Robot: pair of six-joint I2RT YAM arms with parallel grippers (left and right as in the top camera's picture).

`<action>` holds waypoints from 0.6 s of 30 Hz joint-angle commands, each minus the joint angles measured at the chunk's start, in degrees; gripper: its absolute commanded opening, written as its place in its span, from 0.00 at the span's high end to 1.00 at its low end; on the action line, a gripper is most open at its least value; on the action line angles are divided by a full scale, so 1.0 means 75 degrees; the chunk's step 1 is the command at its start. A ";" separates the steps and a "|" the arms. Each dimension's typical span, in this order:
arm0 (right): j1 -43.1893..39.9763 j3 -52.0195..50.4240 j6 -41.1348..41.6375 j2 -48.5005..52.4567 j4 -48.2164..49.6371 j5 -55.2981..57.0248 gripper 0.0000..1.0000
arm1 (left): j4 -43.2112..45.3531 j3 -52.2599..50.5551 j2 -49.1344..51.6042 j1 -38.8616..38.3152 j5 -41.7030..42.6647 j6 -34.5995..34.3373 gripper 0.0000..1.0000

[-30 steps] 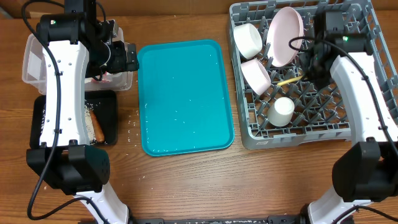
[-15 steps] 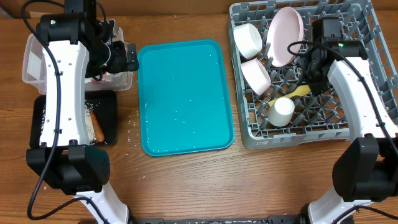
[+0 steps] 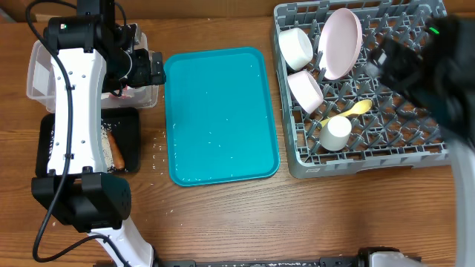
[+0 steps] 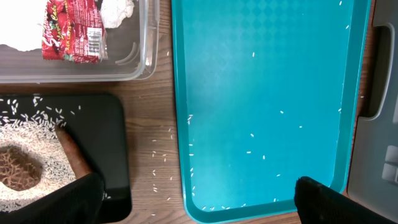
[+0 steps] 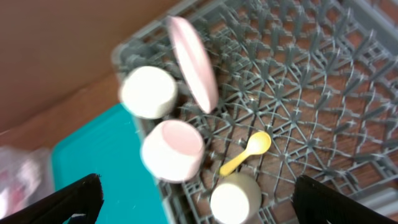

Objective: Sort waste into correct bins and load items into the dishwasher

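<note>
- Grey plastic rack (image 3: 371, 159) sits below the right claw (image 5: 196, 182), whose fingers stand wide apart with nothing between them. From overhead that arm is only a blur above the rack.
- Nearest that claw, almost between its fingers, the small white cup (image 5: 233, 198) rests on the grid.
- Just ahead of the cup the pale yellow spoon (image 5: 245, 152) lies flat on the grid, with one white bowl (image 5: 173, 149) close beside it.
- Farther ahead the round plate (image 5: 193, 59) stands on edge among the pegs, and the second bowl (image 5: 148, 92) is just beside it.
- The left claw (image 4: 198, 183) is also spread wide and holds nothing. It hovers at the left edge of the teal tray (image 4: 267, 93), which is speckled with loose grains.
- Beside one of its fingers lies the black tray (image 4: 106, 137), holding the heap of rice (image 4: 37, 134), the brown lump (image 4: 18, 174) and the sausage stick (image 4: 73, 155).
- Ahead on that same side, the clear tub (image 4: 146, 56) holds the red wrapper (image 4: 68, 31) and the crumpled napkin (image 4: 118, 11).
- A few more grains dot the wooden table (image 4: 155, 155) between the two trays.
</note>
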 commanded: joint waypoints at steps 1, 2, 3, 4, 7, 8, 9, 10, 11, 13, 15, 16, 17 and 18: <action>0.0015 0.0055 -0.0740 -0.0586 -0.0423 -0.0318 0.00 | 0.0000 0.0023 0.0006 -0.0026 0.0055 0.0093 0.00; 0.0015 0.0055 -0.0746 -0.0775 -0.0580 -0.0321 0.00 | 0.0003 0.0023 0.0006 -0.0026 0.0055 0.0093 0.00; 0.0015 0.0055 -0.0740 -0.0959 -0.0737 -0.0338 0.00 | 0.0003 0.0023 0.0006 -0.0023 0.0055 0.0093 0.00; 0.0015 0.0055 -0.0737 -0.1137 -0.0912 -0.0408 0.00 | 0.0003 0.0023 0.0006 -0.0023 0.0055 0.0093 0.00; 0.0015 0.0055 -0.0589 -0.1623 -0.1405 -0.0632 0.00 | 0.0003 0.0023 0.0006 -0.0023 0.0055 0.0093 0.00; 0.0015 0.0052 -0.0420 -0.1772 -0.1556 -0.0822 0.00 | 0.0003 0.0023 0.0006 -0.0023 0.0055 0.0093 0.00; 0.0015 0.0052 -0.0323 -0.1883 -0.1647 -0.0988 0.00 | 0.0003 0.0023 0.0006 -0.0023 0.0055 0.0093 0.00; 0.0015 0.0052 -0.0332 -0.1979 -0.1711 -0.1084 0.00 | 0.0000 0.0023 0.0006 -0.0029 0.0055 0.0093 0.00; 0.0015 0.0052 -0.0332 -0.2055 -0.1763 -0.1090 0.00 | 0.0000 0.0023 0.0006 -0.0032 0.0055 0.0093 0.00; 0.0012 0.0055 -0.0533 -0.2159 -0.2005 -0.1005 0.00 | 0.0003 0.0023 0.0006 -0.0032 0.0055 0.0093 0.00; 0.0012 0.0052 -0.1110 -0.2238 -0.2649 -0.0953 0.00 | 0.0003 0.0023 0.0006 -0.0032 0.0055 0.0093 0.00; 0.0012 0.0050 -0.1367 -0.2256 -0.2900 -0.0822 0.00 | 0.0003 0.0023 0.0006 -0.0032 0.0055 0.0093 0.00; 0.0012 0.0023 -0.1524 -0.2256 -0.3124 -0.0568 0.00 | 0.0003 0.0023 0.0006 -0.0032 0.0055 0.0093 0.00; 0.0012 -0.0003 -0.1527 -0.2259 -0.3209 -0.0303 0.00 | 0.0003 0.0023 0.0006 -0.0032 0.0055 0.0093 0.00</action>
